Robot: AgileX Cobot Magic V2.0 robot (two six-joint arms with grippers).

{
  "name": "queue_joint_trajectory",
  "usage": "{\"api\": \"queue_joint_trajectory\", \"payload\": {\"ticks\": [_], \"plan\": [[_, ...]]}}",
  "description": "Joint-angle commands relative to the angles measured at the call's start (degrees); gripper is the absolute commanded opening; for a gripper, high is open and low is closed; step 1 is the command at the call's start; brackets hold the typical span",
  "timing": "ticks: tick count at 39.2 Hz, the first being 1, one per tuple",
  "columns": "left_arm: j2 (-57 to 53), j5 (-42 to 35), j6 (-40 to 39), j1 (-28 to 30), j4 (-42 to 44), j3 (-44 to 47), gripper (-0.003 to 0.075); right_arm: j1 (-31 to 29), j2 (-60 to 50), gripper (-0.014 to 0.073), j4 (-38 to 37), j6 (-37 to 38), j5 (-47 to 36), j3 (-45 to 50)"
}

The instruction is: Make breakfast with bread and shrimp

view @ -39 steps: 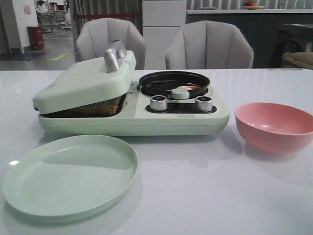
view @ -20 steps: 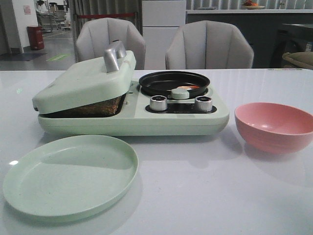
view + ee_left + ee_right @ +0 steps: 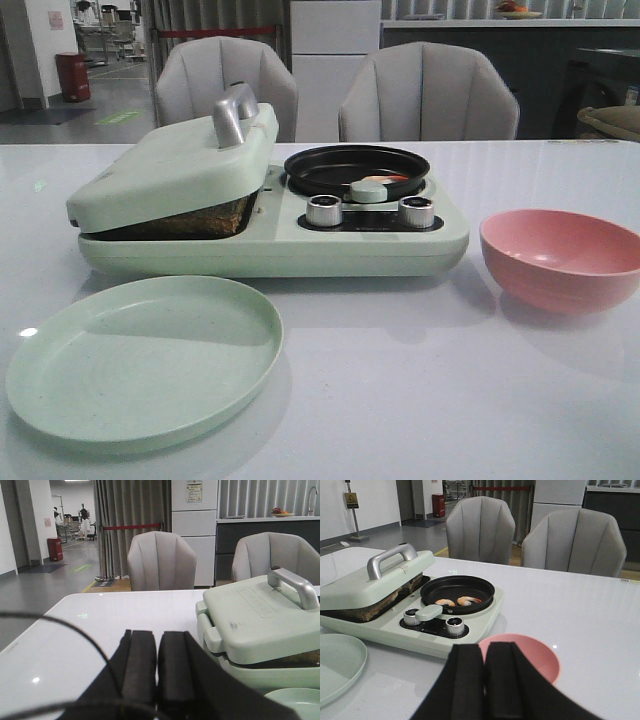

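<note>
Light: dim, even, cool indoor; front view greyest.
Glare: small bright spot on table (image 3: 28, 331) near its left edge; soft sheen across the top.
Shadows: soft, under plate (image 3: 143, 356) and bowl (image 3: 563, 257).
Focus: wrist-view fingers (image 3: 140, 672) close, slightly soft.

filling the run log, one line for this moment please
left gripper shut, empty | right gripper shut, empty | brown-crusted bread under pale green press lid | two orange-pink shrimp in black round pan

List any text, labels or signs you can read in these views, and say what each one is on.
None is readable.
Embossed lettering on the press lid: too faint to read.
Paper notice on the white cabinet: too small to read.
Yellow sign on a stand: blurred.
Pink notice on the wall: blurred.
</note>
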Motion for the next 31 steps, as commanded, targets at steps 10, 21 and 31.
{"api": "queue_joint_trajectory", "payload": {"ticks": [10, 21, 31], "plan": [[-0.95, -4.65, -0.77, -0.17, -0.45, 1.28, 0.0134, -0.08, 0.56, 0.0153, -0.70, -0.52, -4.92, -0.48], [-0.95, -4.65, -0.77, -0.17, -0.45, 1.28, 0.0134, -7.65, -0.65, 0.0153, -2.84, 8.27, -9.36, 4.31], [-0.95, -4.65, -0.77, -0.17, -0.45, 1.28, 0.0134, -12.79, -8.04, 0.0153, -16.30, 18.74, -9.36, 8.06]]}}
